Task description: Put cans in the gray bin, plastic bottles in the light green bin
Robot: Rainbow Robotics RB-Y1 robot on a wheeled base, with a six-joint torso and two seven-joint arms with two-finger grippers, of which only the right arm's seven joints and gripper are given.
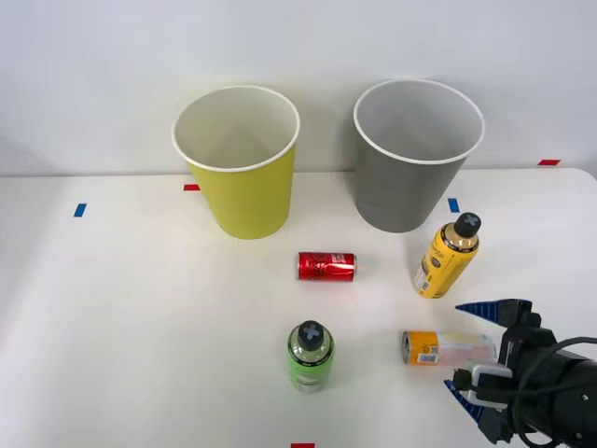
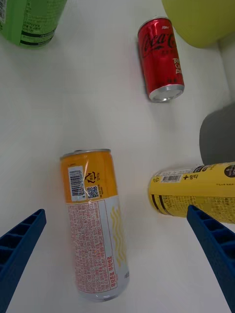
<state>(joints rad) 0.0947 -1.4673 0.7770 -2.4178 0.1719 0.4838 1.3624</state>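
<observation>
A slim orange-and-pink can (image 1: 446,347) (image 2: 95,220) lies on its side on the white table. My right gripper (image 1: 474,355) (image 2: 117,266) is open just to the can's right, its blue fingers (image 2: 19,249) on either side of the can's near end without touching it. A short red can (image 1: 326,266) (image 2: 160,58) lies on its side mid-table. The yellow-orange bottle (image 1: 446,257) (image 2: 196,193) stands upright beside the gray bin (image 1: 415,154) (image 2: 218,139). The green bottle (image 1: 310,357) (image 2: 29,19) stands near the front. The light green bin (image 1: 241,161) (image 2: 200,19) stands at the back left.
Blue and red tape marks (image 1: 79,210) dot the table (image 1: 140,327). A white wall rises behind both bins. Open tabletop spreads to the left.
</observation>
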